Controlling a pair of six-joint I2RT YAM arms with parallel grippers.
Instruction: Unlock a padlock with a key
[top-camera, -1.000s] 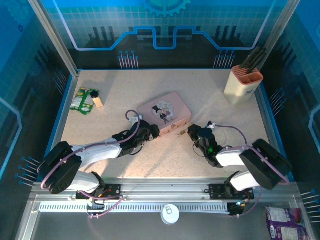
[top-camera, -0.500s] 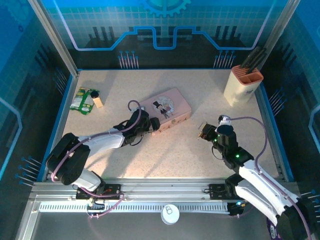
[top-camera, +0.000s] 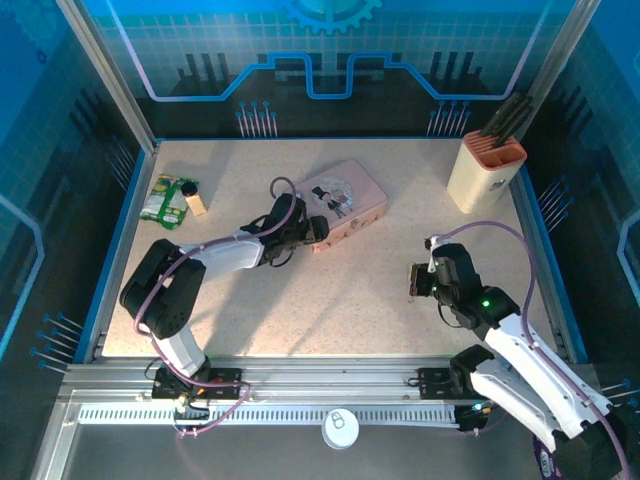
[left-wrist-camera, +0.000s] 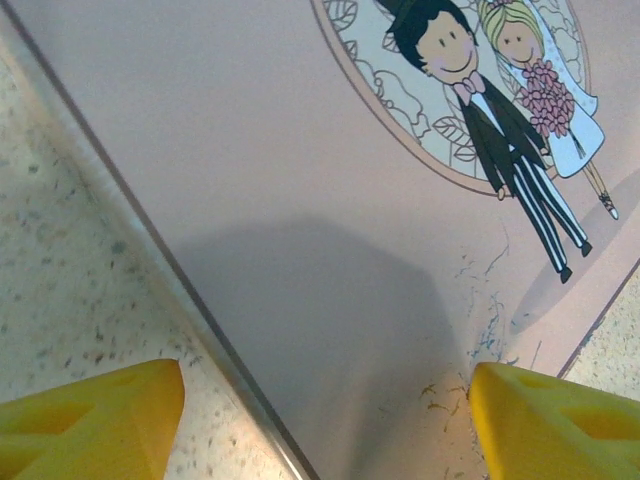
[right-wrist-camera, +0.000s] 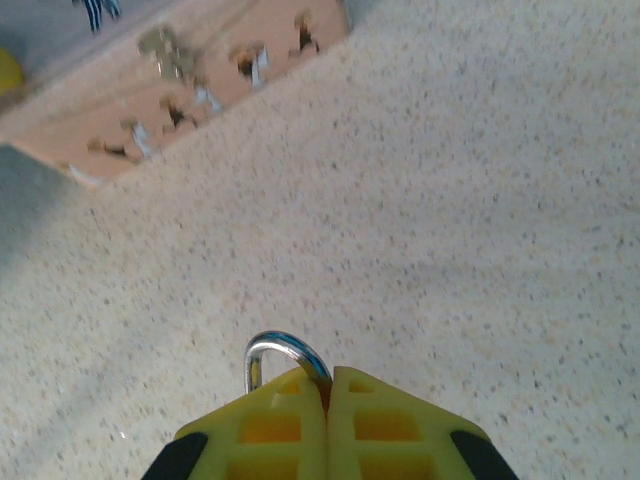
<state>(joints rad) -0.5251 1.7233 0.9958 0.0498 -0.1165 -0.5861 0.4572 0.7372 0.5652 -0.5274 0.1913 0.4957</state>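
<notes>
Right wrist view: right gripper (right-wrist-camera: 327, 385) closed tight, yellow fingers (right-wrist-camera: 265, 430) meeting edge to edge and pinching the padlock (right-wrist-camera: 285, 352), with just the silver shackle loop poking out above the tips and the brass body buried between the pads. Held over the speckled beige table (right-wrist-camera: 480, 220), bare all round the tips. Farther up that view, side wall of the pink tin (right-wrist-camera: 190, 90) with small silvery fittings, blurred; possibly the key among them, but too small to tell. Seen from the top external camera, right gripper (top-camera: 414, 279) right of centre, well apart from the pink tin (top-camera: 345, 200). Left gripper (left-wrist-camera: 325, 425) spread wide, one yellow finger over the table beside the tin's edge, the other over the lid, straddling that edge. Printed bride and groom on the lid, partly cut off by the frame. From above, left gripper (top-camera: 308, 232) at the tin's left end, any contact hidden under the wrist. Beige knife block (top-camera: 487, 165) in the far right corner. Green packet (top-camera: 163, 200) and a small bottle with a dark cap near the left blue rim (top-camera: 118, 250). Wide open tabletop between the two arms and toward the near metal rail (top-camera: 330, 385). Blue panelled walls closing in the far side and both flanks.
</notes>
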